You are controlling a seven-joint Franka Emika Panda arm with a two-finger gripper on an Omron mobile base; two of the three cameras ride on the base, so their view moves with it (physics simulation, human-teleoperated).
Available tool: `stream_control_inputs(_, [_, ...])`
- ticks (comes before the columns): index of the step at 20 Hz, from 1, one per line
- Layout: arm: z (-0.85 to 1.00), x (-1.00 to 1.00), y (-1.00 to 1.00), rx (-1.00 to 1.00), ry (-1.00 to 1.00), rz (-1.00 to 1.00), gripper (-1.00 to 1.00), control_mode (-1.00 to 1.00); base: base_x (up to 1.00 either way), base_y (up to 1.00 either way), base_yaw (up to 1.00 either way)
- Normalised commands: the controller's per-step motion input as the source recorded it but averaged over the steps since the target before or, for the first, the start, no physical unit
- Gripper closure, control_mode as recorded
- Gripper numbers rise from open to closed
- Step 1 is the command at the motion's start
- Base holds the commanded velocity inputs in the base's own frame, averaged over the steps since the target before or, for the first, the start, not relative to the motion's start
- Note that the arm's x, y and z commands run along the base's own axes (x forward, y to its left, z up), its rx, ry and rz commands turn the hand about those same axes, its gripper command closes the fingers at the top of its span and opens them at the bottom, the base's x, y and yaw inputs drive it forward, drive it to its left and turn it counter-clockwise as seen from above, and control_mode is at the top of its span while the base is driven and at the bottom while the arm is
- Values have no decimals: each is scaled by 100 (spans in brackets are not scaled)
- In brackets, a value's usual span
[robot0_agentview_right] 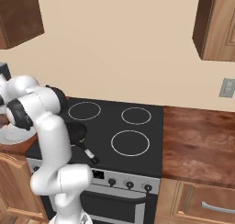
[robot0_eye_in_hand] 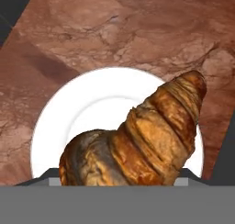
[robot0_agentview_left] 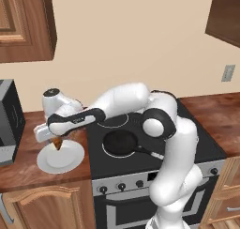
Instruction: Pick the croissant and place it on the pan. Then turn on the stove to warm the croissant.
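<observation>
My gripper (robot0_agentview_left: 57, 140) hangs over the counter left of the stove (robot0_agentview_left: 187, 134), shut on the golden-brown croissant (robot0_agentview_left: 57, 144). In the hand view the croissant (robot0_eye_in_hand: 137, 140) looms large between the fingers, lifted a little above a round white plate (robot0_eye_in_hand: 92, 103). That plate (robot0_agentview_left: 65, 160) lies directly beneath the hand. The small black pan (robot0_agentview_left: 120, 142) sits on the stove's front left burner, its handle pointing toward the front right; my arm partly hides the pan (robot0_agentview_right: 77, 130) in the right base view. Dark knobs (robot0_agentview_left: 122, 187) line the stove's silver front panel.
A grey and black appliance (robot0_agentview_left: 9, 122) stands on the counter left of the plate. Wooden wall cabinets (robot0_agentview_left: 23, 26) hang above. Brown counter (robot0_agentview_right: 197, 140) extends right of the stove. Three burner rings (robot0_agentview_right: 130, 142) on the cooktop are bare.
</observation>
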Motion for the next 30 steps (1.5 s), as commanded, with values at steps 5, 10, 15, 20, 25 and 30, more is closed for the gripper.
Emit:
stream_control_inputs(5, [54, -18, -34, 0, -26, 0, 100, -100, 0, 0, 0])
stream_control_inputs(10, [14, -16, -60, 0, -7, 4, 100, -100, 0, 0, 0])
stream_control_inputs(15, [26, -61, -100, 0, -13, 5, 100, -100, 0, 0, 0])
stream_control_inputs(20, [3, -35, -37, 0, -4, 2, 100, -100, 0, 0, 0])
stream_control_inputs(25, [38, -42, -74, 1, -18, 0, 100, -100, 0, 0, 0])
stream_control_inputs(30, [27, -29, -84, 9, -9, 0, 100, -100, 0, 0, 0])
